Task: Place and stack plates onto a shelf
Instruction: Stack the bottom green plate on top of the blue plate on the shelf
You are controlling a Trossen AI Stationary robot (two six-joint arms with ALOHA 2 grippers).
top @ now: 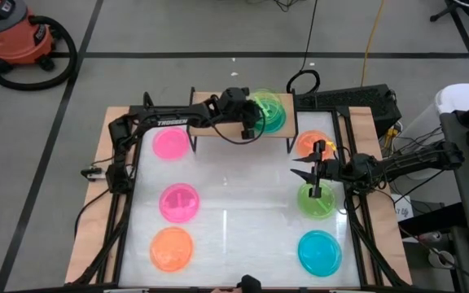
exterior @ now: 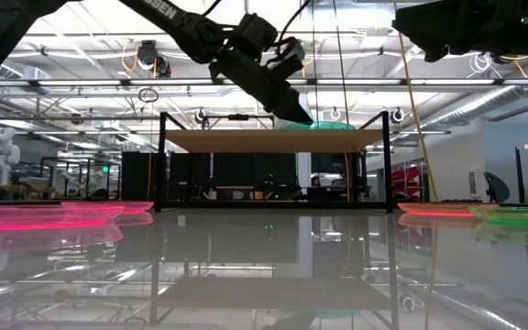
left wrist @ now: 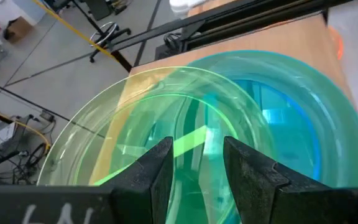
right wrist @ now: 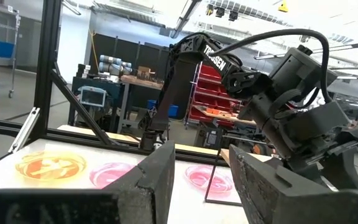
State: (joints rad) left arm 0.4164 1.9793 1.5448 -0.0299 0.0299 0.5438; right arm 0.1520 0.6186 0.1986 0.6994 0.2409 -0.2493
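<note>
Surface: white tabletop (top: 226, 220), six plates lying about its lower and side parts.
Right pincer (top: 302, 172): spread, empty, centre right.
Left pincer (top: 255, 122): part open, green plate (top: 271, 110) let go, directly over blue plate (left wrist: 316, 118) on shelf (top: 218, 140), upper centre.

Open tabletop (top: 234, 228) between plate columns.

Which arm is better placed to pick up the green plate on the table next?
Right: the right gripper hovers open over that green plate. The left gripper is busy at the shelf.
</note>
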